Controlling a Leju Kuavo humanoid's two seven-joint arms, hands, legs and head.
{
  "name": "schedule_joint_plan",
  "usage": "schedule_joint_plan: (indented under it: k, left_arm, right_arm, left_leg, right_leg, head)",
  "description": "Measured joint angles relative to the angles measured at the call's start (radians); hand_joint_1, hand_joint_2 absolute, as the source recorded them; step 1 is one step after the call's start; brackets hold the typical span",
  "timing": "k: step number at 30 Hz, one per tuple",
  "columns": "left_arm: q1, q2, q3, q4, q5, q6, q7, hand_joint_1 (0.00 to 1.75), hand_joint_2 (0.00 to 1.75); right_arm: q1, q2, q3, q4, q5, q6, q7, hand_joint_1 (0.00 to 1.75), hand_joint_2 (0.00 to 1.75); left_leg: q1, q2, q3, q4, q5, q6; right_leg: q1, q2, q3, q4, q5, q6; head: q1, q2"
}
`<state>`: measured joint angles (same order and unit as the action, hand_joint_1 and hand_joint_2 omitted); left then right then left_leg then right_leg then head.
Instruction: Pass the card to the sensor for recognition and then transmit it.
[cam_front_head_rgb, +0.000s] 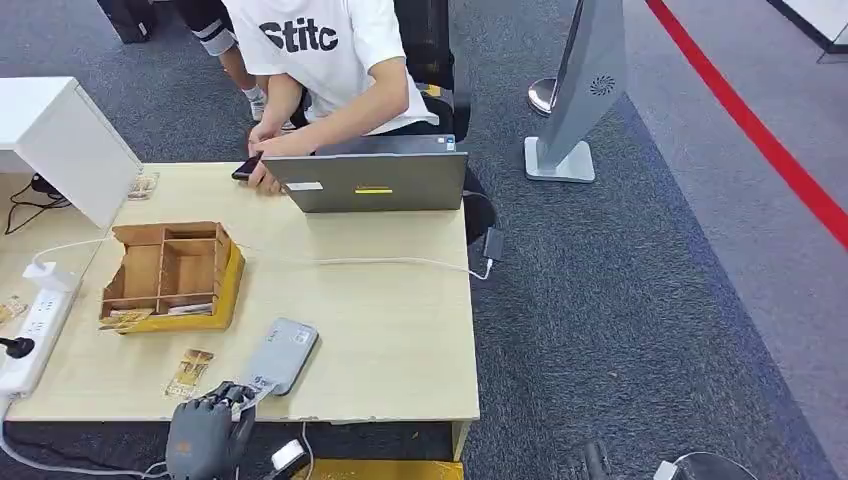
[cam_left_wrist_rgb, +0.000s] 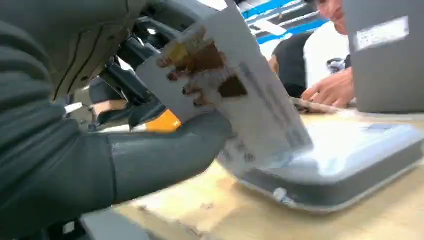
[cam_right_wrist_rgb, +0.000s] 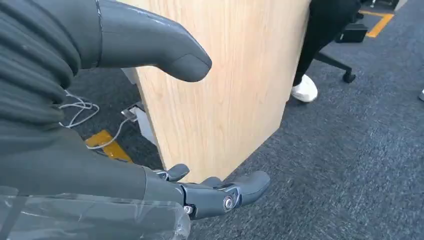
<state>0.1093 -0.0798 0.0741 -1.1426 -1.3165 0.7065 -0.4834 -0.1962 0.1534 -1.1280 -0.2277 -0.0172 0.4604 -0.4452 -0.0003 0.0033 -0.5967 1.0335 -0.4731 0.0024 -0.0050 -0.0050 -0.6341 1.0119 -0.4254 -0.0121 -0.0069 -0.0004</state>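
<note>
At table's (cam_front_head_rgb: 400, 330) near edge, my left hand (cam_front_head_rgb: 208, 432) pinches the card (cam_left_wrist_rgb: 235, 95) btwn thumb and fingers, card's far end resting on the grey sensor pad (cam_front_head_rgb: 283, 355), which sits at approx 1 o'clock from the hand. Wooden organiser box (cam_front_head_rgb: 172, 276) is at 11 o'clock of sensor; a 2nd card (cam_front_head_rgb: 189, 372) lies flat just left of it. My right hand (cam_right_wrist_rgb: 150, 150) hangs beside the table's side panel, fingers apart, holding nothing.
</note>
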Motion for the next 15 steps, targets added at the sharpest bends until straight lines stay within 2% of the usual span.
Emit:
schedule_joint_plan:
  k: [3,6,8,10,11,13,15]
  left_arm:
    - [0.004,-0.037,0.036,-0.051,-0.018,0.0,-0.064,1.75,1.75]
    - [0.012,-0.081,0.064,-0.17,-0.021,0.0,-0.166,1.75,1.75]
    - [0.015,-0.104,0.065,-0.268,-0.031,0.0,-0.186,1.75,1.75]
    - [0.012,-0.113,0.063,-0.352,-0.048,0.0,-0.164,1.75,1.75]
    - [0.008,-0.111,0.055,-0.392,-0.062,0.0,-0.131,1.75,1.75]
    - [-0.014,-0.087,0.032,-0.457,-0.089,0.0,-0.034,1.75,1.75]
    - [-0.054,-0.047,0.008,-0.48,-0.095,0.0,0.051,1.75,1.75]
  right_arm:
    - [0.0,0.0,0.013,0.0,-0.002,0.0,0.0,0.0,1.75]
    - [-0.001,0.0,0.02,0.0,-0.01,-0.005,0.005,0.0,1.75]
    - [-0.002,0.0,0.031,0.0,-0.011,-0.008,0.009,0.0,1.75]
    - [-0.004,0.0,0.042,0.0,-0.011,-0.016,0.014,0.0,1.75]
    - [-0.006,0.0,0.046,0.0,-0.011,-0.019,0.015,0.0,1.75]
    - [-0.009,0.0,0.061,0.0,-0.011,-0.02,0.02,0.0,1.75]
    - [-0.016,0.0,0.072,0.0,-0.011,-0.026,0.027,0.0,1.75]
  left_leg:
    - [0.0,0.0,0.0,0.0,0.0,0.0]
    - [0.0,0.0,0.0,0.0,0.001,0.0]
    - [0.0,-0.001,-0.001,0.0,0.001,0.0]
    - [0.0,-0.001,0.0,0.0,0.001,0.0]
    - [0.0,-0.001,0.0,0.0,0.001,0.0]
    - [0.0,-0.001,0.0,0.0,0.001,-0.001]
    - [0.0,-0.002,0.0,0.0,0.002,-0.001]
  right_leg:
    - [0.0,0.0,0.0,0.0,0.001,0.0]
    - [0.0,-0.001,0.0,0.0,0.002,0.0]
    - [0.0,-0.001,0.0,0.0,0.002,0.0]
    - [0.0,-0.001,0.0,0.0,0.002,0.0]
    - [0.0,-0.001,-0.001,0.0,0.002,0.0]
    - [0.0,-0.001,-0.001,0.0,0.002,0.0]
    - [0.0,-0.002,-0.001,0.0,0.002,-0.001]
  head:
    - [0.0,0.0]
    - [0.0,0.0]
    - [0.0,0.0]
    - [0.0,0.0]
    - [0.0,0.0]
    - [0.0,0.0]
    - [0.0,0.0]
